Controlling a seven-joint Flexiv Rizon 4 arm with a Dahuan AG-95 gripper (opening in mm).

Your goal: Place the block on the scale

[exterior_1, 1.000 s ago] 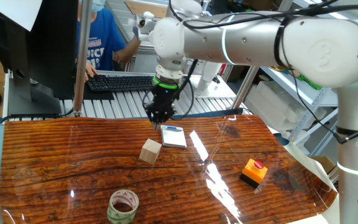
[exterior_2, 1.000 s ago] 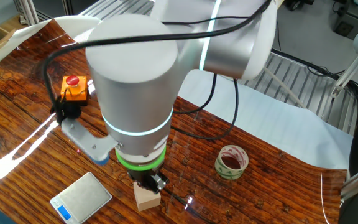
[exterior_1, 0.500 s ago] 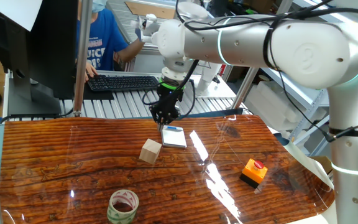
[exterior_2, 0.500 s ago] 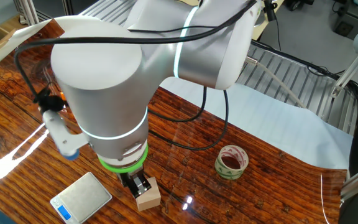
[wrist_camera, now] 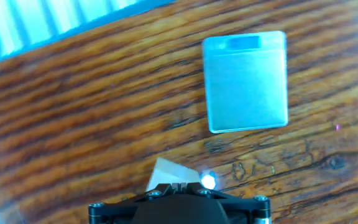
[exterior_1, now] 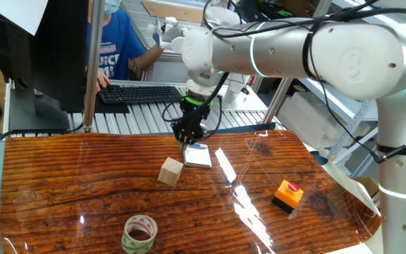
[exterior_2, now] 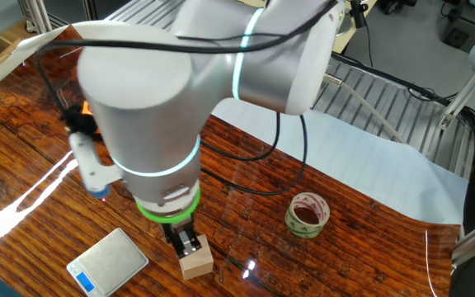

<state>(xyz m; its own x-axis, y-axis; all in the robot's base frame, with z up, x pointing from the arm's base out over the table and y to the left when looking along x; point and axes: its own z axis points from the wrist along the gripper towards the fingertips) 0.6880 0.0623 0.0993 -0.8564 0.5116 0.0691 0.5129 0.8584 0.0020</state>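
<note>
The block, a small light-tan wooden cube, sits on the wooden table left of the scale, a thin silver plate. My gripper hangs above the block, with fingers together and empty. In the other fixed view the block lies right of the scale, and my gripper overlaps the block's top. In the hand view the scale is upper right. The block peeks out just above my gripper at the bottom edge.
A tape roll stands near the table's front and also shows in the other fixed view. An orange button box sits at the right. A keyboard and a person are behind the table.
My hand has shifted slightly right and the arm has dropped a little. The block and scale have not moved.
</note>
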